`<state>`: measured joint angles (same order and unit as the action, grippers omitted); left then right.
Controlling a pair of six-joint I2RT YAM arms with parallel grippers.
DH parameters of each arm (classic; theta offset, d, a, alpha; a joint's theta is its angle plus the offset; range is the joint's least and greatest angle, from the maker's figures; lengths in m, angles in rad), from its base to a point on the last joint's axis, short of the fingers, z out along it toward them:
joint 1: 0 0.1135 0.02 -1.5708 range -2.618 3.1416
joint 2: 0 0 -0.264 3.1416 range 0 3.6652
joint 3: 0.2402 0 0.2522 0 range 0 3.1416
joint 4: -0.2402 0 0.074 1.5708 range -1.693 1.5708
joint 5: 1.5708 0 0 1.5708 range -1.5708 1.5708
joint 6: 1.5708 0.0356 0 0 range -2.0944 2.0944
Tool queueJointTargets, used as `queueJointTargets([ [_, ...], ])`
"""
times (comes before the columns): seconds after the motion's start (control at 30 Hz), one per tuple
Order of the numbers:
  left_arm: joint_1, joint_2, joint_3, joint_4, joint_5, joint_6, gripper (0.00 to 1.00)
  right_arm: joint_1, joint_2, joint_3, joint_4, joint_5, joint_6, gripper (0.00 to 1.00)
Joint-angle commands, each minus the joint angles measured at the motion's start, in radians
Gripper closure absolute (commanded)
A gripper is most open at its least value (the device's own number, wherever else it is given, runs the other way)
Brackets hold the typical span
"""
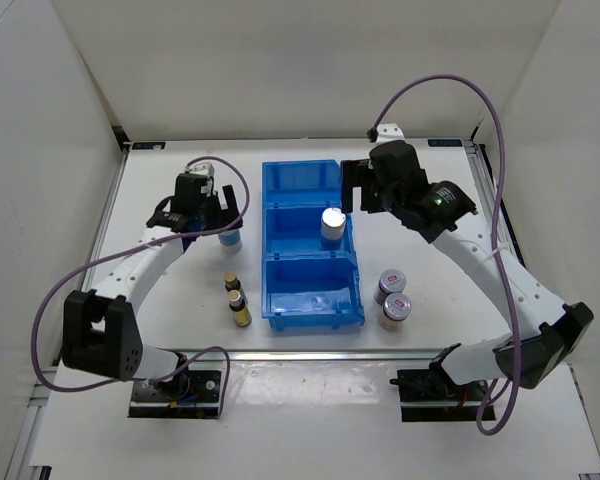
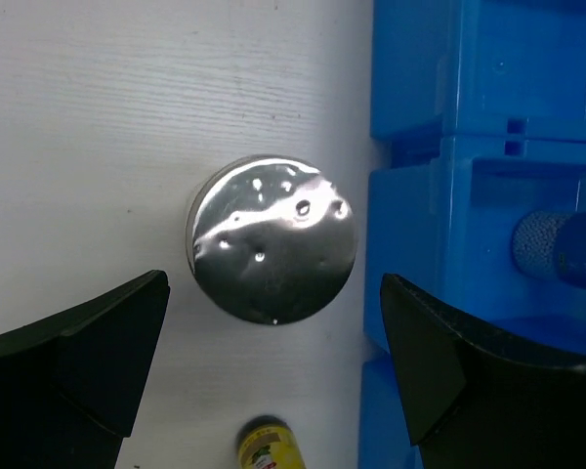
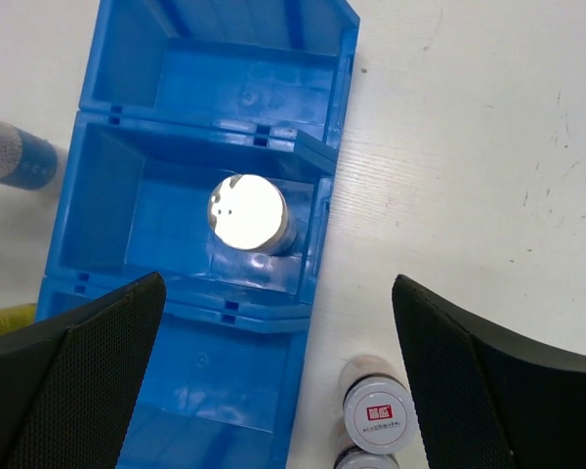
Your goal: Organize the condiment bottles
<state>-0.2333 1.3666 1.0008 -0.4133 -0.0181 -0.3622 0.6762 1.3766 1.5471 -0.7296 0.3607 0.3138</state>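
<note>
As the coming move depends on it, key relation: the white bottle (image 2: pixel 272 239) stands upright on the table (image 2: pixel 127 117). Its long axis points up at the left wrist camera, so we see only its round silver top.
Bottle to fingers: the silver top lies between the two left fingers (image 2: pixel 73 366), nearly centred and a little ahead of their tips. It touches neither of them.
Left gripper (image 1: pixel 220 213): it is spread wide and holds nothing. It hangs over the bottle, only a little way above its top.
Nearer arm: the left one, clearly. The bottle stands on the left side of the blue bin (image 1: pixel 290 300), just beside its wall.
Right gripper (image 1: pixel 356 192): its fingers are also apart and empty. It hovers over the far half of the bin, well apart from this bottle.
Second white bottle (image 3: pixel 247 212): it stands upright in the middle compartment.
Other bottles: the slim dark bottles (image 1: pixel 232 282) stand near the left side of the bin, and the silver-lidded jars (image 1: pixel 390 285) stand on its right side. All of them are on the table.
Next move, as we judge: go straight down, close the fingers on the bottle body, then lift it over the wall to join its twin.
Risk, as we judge: the finger on the bin side has little room and may hit the wall.
</note>
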Motion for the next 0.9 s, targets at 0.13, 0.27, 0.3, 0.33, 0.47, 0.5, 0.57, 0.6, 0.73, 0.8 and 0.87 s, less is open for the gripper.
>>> queueJointTargets([
  [0.13, -0.003, 0.117, 0.160, -0.082, -0.029, 0.022, 0.00, 0.002, -0.074, -0.074, 0.010, 0.018, -0.042, 0.00],
  [0.27, -0.012, 0.126, 0.180, -0.093, -0.094, 0.022, 0.02, 0.002, -0.099, -0.122, 0.019, 0.018, -0.051, 0.00],
  [0.3, -0.012, 0.135, 0.196, -0.093, -0.094, 0.022, 0.05, 0.002, -0.109, -0.134, 0.019, 0.027, -0.051, 0.00],
  [0.33, -0.012, 0.135, 0.196, -0.105, -0.094, 0.031, 0.16, 0.002, -0.109, -0.134, 0.019, 0.027, -0.051, 0.00],
  [0.47, -0.012, 0.167, 0.236, -0.128, -0.103, 0.031, 0.48, 0.002, -0.131, -0.156, 0.019, 0.040, -0.061, 0.00],
  [0.5, -0.021, 0.167, 0.249, -0.140, -0.103, 0.031, 0.55, 0.002, -0.140, -0.156, 0.019, 0.040, -0.061, 0.00],
  [0.57, -0.032, 0.158, 0.262, -0.163, -0.131, 0.031, 0.71, 0.002, -0.154, -0.156, 0.007, 0.052, -0.070, 0.00],
  [0.6, -0.050, 0.137, 0.278, -0.173, -0.149, 0.031, 0.75, 0.002, -0.166, -0.156, -0.004, 0.052, -0.070, 0.00],
  [0.73, -0.135, 0.063, 0.389, -0.234, -0.284, 0.031, 0.77, 0.002, -0.217, -0.156, -0.057, 0.089, -0.070, 0.00],
  [0.8, -0.184, 0.028, 0.432, -0.248, -0.284, 0.031, 0.84, 0.002, -0.263, -0.156, -0.080, 0.101, -0.070, 0.00],
  [0.87, -0.236, 0.019, 0.487, -0.257, -0.270, 0.040, 0.89, 0.002, -0.312, -0.168, -0.126, 0.124, -0.055, 0.00],
])
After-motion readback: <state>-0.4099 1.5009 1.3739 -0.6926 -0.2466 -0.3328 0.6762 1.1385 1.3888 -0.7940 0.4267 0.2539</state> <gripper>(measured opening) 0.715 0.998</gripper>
